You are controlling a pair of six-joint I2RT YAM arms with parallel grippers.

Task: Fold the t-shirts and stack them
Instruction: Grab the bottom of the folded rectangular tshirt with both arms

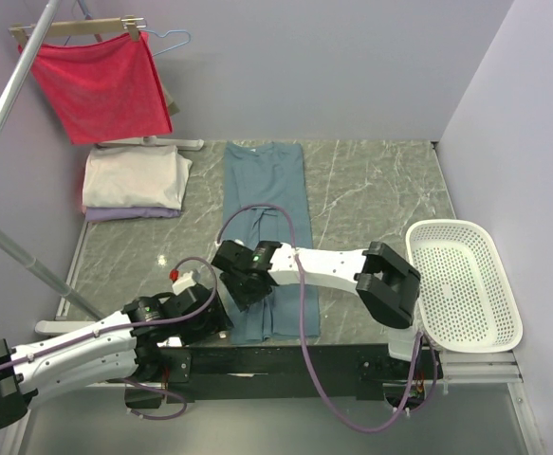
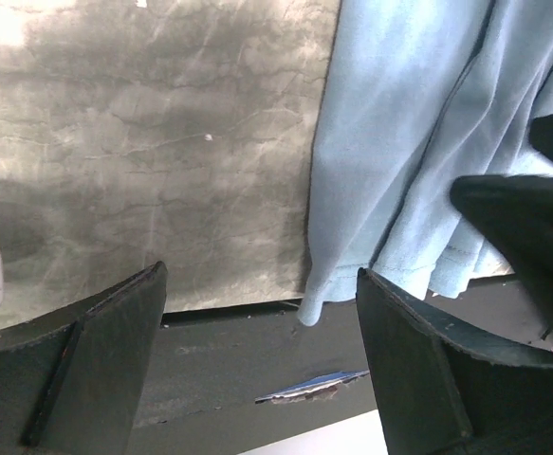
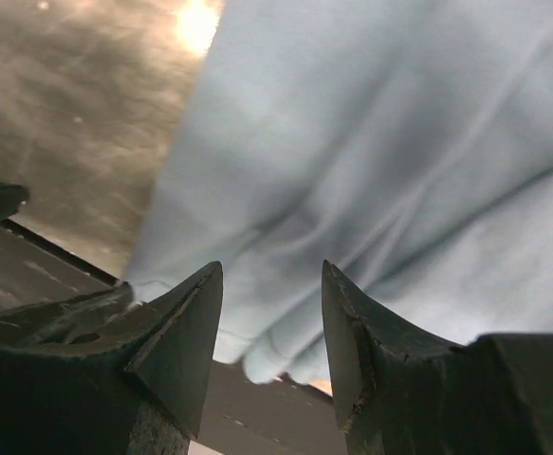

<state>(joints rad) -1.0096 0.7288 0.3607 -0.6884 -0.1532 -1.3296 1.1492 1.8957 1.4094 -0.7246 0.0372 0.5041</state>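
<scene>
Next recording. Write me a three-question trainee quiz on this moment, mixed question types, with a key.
1. True or false: the white basket holds a shirt.
2. Fill in: the left gripper and right gripper, both by the teal-blue t-shirt's near hem, have jaws ____.
3. The cream folded t-shirt rests on: A) a lavender folded t-shirt, B) the teal-blue t-shirt, C) the white basket.
Key: 1 false, the white basket is empty; 2 open; 3 A.
</scene>
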